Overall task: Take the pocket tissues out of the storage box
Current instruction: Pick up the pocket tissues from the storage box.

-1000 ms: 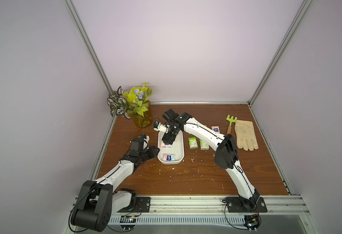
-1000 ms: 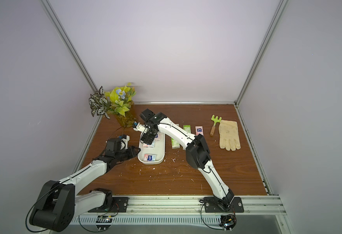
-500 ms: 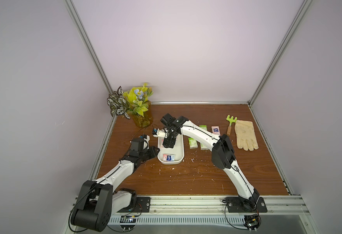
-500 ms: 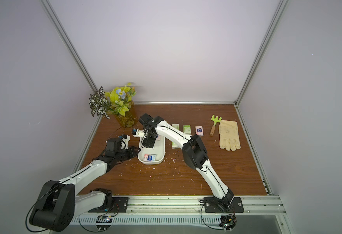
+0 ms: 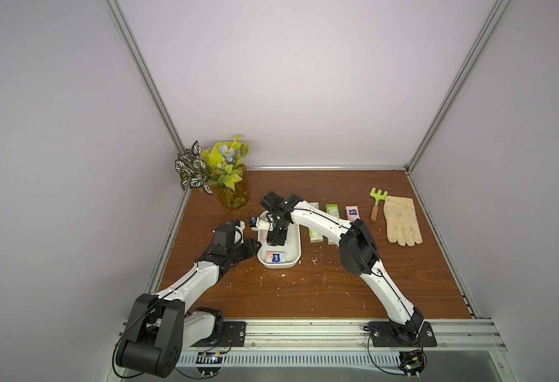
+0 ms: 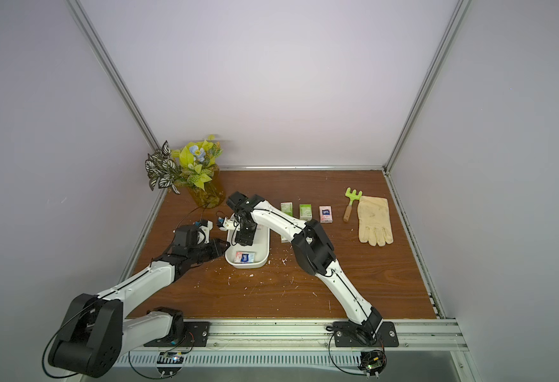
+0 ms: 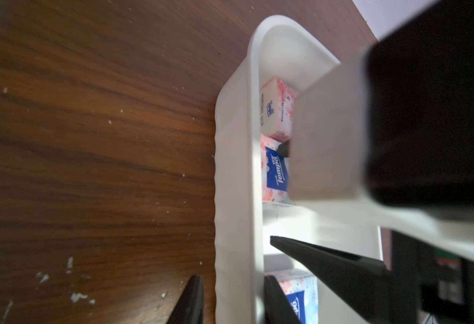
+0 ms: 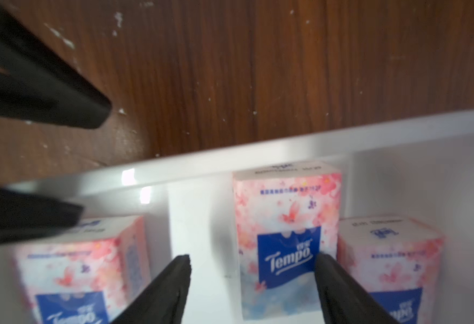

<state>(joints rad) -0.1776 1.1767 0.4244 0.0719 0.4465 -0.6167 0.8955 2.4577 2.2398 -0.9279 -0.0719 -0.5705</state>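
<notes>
Pale lilac walls [image 5: 288, 82] with metal corner rails enclose a brown wooden tabletop [image 5: 304, 291].

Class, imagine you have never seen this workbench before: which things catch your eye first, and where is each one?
The white rounded plastic storage box sits left of centre on the brown wooden table, with pink Tempo tissue packets inside; the right gripper hangs open over them and the left gripper straddles its wall. The yellow-green flowers in an amber glass vase fill the far left corner, a cream work glove the far right.

- Two slim arms with glossy white plastic link shells [image 5: 317, 222] and bulky black joint housings [image 5: 357, 247].
- Thin black cables [image 6: 56, 350] loop at the black base plates.
- Tapered matte-black fingers [image 8: 162, 291].
</notes>
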